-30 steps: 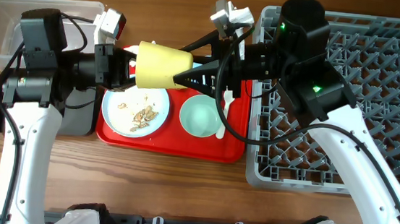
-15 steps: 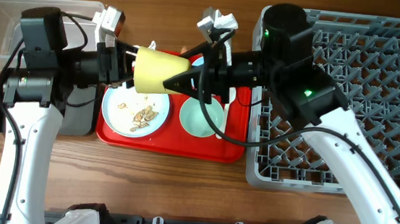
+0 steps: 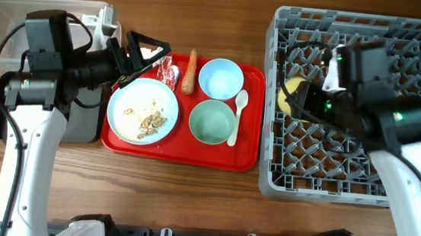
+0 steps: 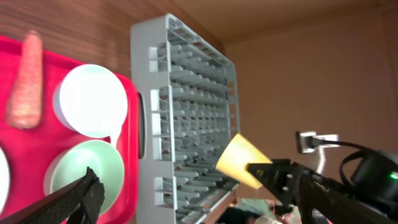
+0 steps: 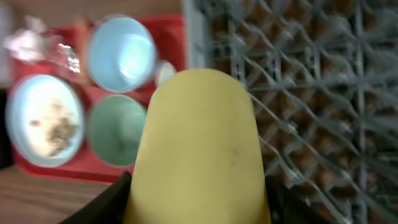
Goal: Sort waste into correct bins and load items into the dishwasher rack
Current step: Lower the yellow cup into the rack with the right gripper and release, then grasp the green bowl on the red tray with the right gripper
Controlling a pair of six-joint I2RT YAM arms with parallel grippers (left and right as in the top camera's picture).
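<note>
My right gripper (image 3: 304, 97) is shut on the small yellow cup (image 3: 287, 90) over the left side of the grey dishwasher rack (image 3: 400, 43). In the right wrist view the cup (image 5: 199, 137) fills the middle, with a dark finger (image 5: 102, 202) on each side. My left gripper (image 3: 144, 51) hangs open and empty above the red tray's top left corner. On the tray lie the white plate (image 3: 132, 96) with beige scraps (image 3: 149, 120), a red-and-white wrapper (image 3: 167, 71), the carrot (image 3: 191, 71), the blue bowl (image 3: 221, 78), the green dish (image 3: 212, 123) and the white spoon (image 3: 238, 113).
The clear tub (image 3: 5, 20) stands at the far left. The black tray (image 3: 80, 126) lies in front of it, partly under my left arm. The red tray (image 3: 245, 155) sits between them and the rack. Bare wood runs along the table's front.
The left gripper opened and let go of the yellow cup. The right gripper carried the cup to the right, from above the red tray to over the rack.
</note>
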